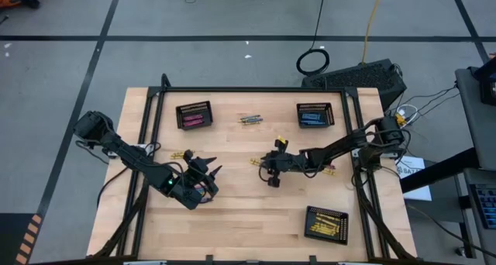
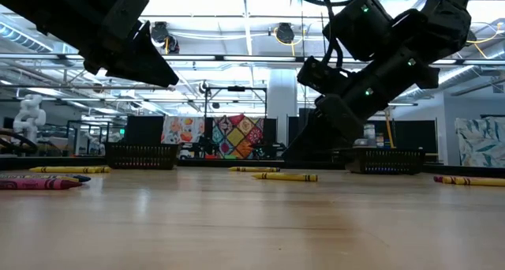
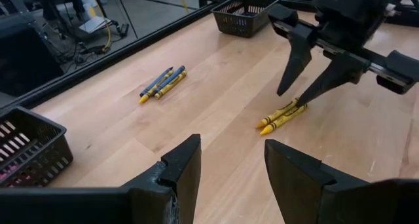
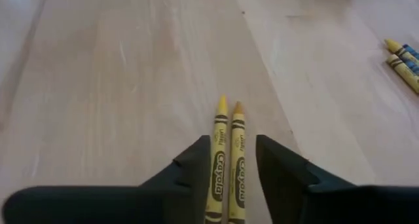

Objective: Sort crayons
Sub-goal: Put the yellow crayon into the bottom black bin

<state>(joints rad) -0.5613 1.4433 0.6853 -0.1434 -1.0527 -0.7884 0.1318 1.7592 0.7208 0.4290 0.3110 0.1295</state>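
Looking down from above, the right gripper (image 1: 269, 170) is hovering mid-table over two yellow crayons (image 1: 256, 163); the left gripper (image 1: 208, 174) is waiting nearby, jaws parted. Level across the wooden table (image 2: 252, 223), crayons are lying flat, well apart. Through the right wrist, the yellow pair (image 4: 227, 165) is lying side by side between spread fingers (image 4: 196, 168), ungripped.

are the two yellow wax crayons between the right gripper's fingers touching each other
Not touching: the right wrist view shows the two yellow crayons lying side by side, a narrow gap between them, between the right gripper's open fingers.
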